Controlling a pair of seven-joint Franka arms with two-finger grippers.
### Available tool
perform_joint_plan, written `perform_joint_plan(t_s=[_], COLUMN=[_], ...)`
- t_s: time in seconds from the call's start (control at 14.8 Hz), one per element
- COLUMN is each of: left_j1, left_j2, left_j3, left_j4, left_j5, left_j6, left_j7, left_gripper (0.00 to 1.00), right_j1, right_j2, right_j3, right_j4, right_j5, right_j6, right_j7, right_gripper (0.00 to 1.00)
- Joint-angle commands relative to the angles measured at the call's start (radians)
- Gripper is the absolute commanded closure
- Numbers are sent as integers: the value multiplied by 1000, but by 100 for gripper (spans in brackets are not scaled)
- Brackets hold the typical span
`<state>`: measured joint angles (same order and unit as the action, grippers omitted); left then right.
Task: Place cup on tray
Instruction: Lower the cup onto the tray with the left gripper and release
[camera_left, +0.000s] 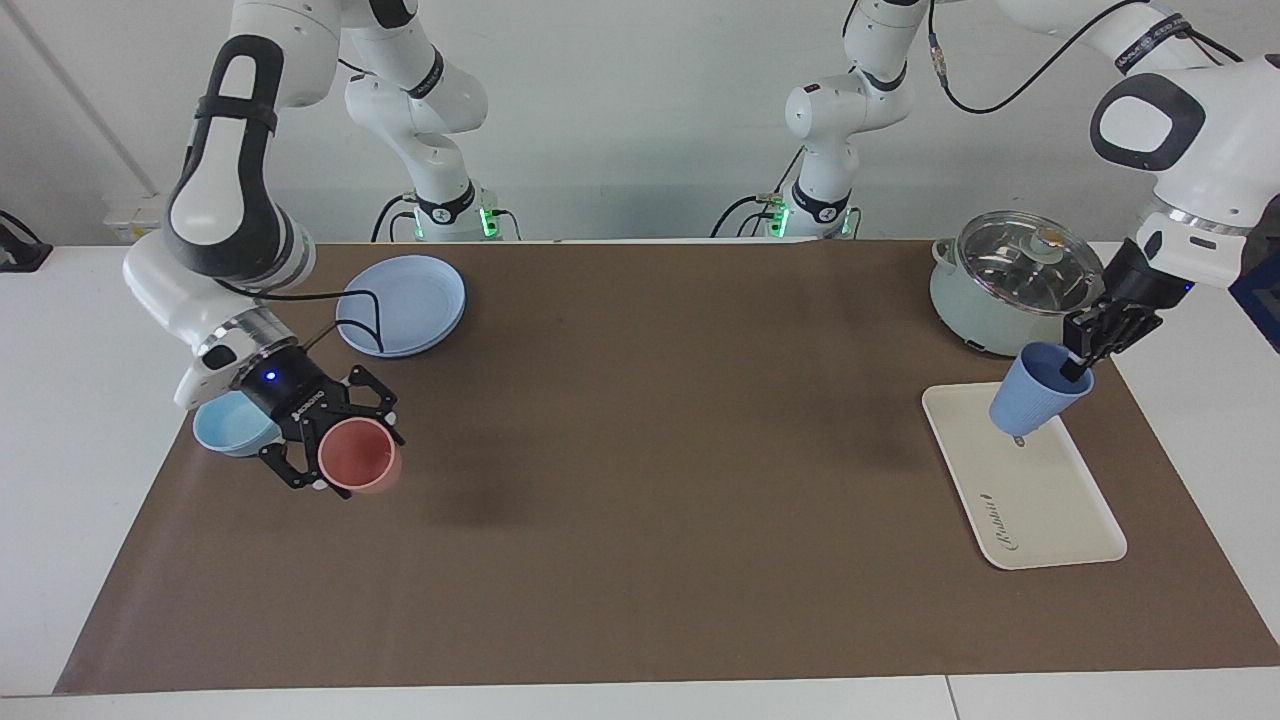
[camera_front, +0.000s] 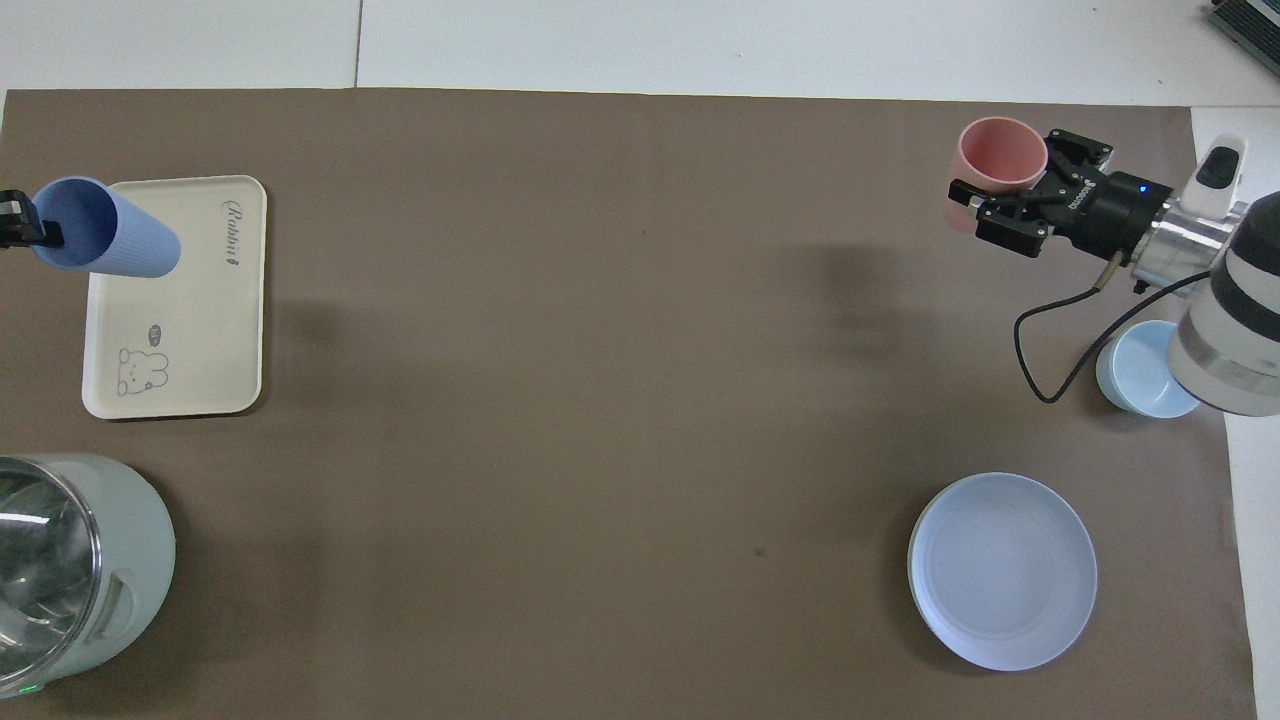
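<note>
Hanging tilted in the left gripper (camera_left: 1078, 366), pinched by the rim with one finger inside the mouth: the cup (camera_left: 1035, 390), base pointing down over the tray (camera_left: 1050, 500) near the table corner at the left arm's end, beside the lidded pot (camera_left: 1010, 285). Looking, by the gap and shadow under the base, not yet set down. Judged to be nearing the end of the carry, placing still to come: calling next for levelling the cup, lowering it onto the tray's bare middle, then releasing. At the right arm's end, closed around the pink cup (camera_left: 357, 455) and holding it: the right gripper (camera_left: 340, 440), waiting near the light-blue bowl (camera_left: 232, 424) and blue plate (camera_left: 402, 303).
</note>
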<state>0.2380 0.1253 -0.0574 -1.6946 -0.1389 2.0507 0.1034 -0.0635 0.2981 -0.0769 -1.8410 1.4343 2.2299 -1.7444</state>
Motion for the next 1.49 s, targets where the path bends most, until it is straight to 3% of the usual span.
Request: perform_joint_plan(t_s=[0.0, 0.41, 0.61, 0.81, 0.88, 1.08, 1.15, 1.22, 1.42], left_j1=[58, 64, 75, 76, 75, 64, 60, 47, -70], left_j2=[35, 177, 195, 209, 220, 255, 264, 267, 263], left_j3=[-15, -12, -12, -12, -12, -9, -9, -10, -6], left_j4=[-97, -80, -76, -33, -2, 158, 226, 281, 394], left_j5=[42, -65, -89, -117, -116, -104, -87, -46, 93], left_j6=[156, 166, 170, 151, 128, -69, -158, -229, -410], left_j7=[75, 73, 72, 67, 62, 53, 21, -31, -120], left_gripper=[100, 100, 100, 18, 0, 0, 0, 0, 0], right_j1=[-93, -156, -177, -161, -148, -148, -147, -147, -148], right_j2=[106, 202, 248, 280, 280, 280, 279, 276, 273], right_j3=[12, 11, 12, 12, 12, 11, 11, 11, 11], right_j4=[20, 5, 5, -15, -21, -27, -33, -40, -38], right_j5=[113, 164, 193, 293, 299, 298, 298, 298, 296], right_j6=[-141, -252, -303, -349, -352, -352, -348, -342, -352], right_j7=[-192, -453, -553, -644, -661, -665, -667, -665, -656], right_gripper=[100, 100, 100, 100, 100, 100, 42, 0, 0])
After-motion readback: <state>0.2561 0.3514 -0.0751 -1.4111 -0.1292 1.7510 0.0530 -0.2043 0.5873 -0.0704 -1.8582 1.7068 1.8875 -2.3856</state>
